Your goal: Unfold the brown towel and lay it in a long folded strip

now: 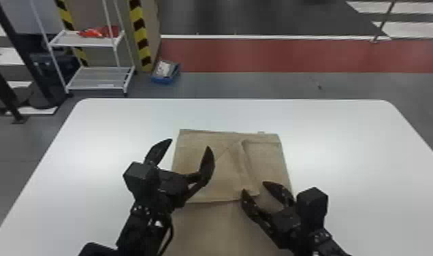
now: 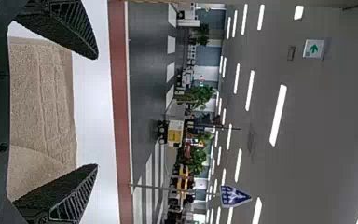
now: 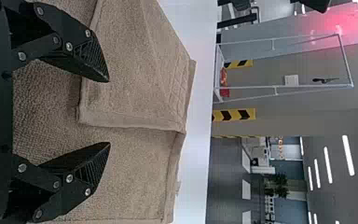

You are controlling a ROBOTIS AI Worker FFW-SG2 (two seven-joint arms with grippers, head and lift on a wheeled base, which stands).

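A: Left side first: the left pincer, wide open and empty, one fingertip just off the towel's left edge, the other above the cloth. And the brown towel?

B: Middle of the white surface, long axis running from the near edge towards the far edge! Thick folded panel at the far end, a single-looking stretch nearer us. Where that near end stops, I can't tell.

A: Now the bit that matters, this loose edge running lengthwise down the panel.

B: Right of the left pincer, that one, and its near corner is just ahead of the right pincer. Fingers parted, gripping nothing! The right arm is clearly nearer.

A: So I'd call a small forward reach from the right, a pinch at that corner, then an opening pull along the long axis.

B: Agreed. And containers, left to right?

A: Beyond the far left corner, a dark bin, contents too murky to call. Then a blue box on the floor, something whitish inside!
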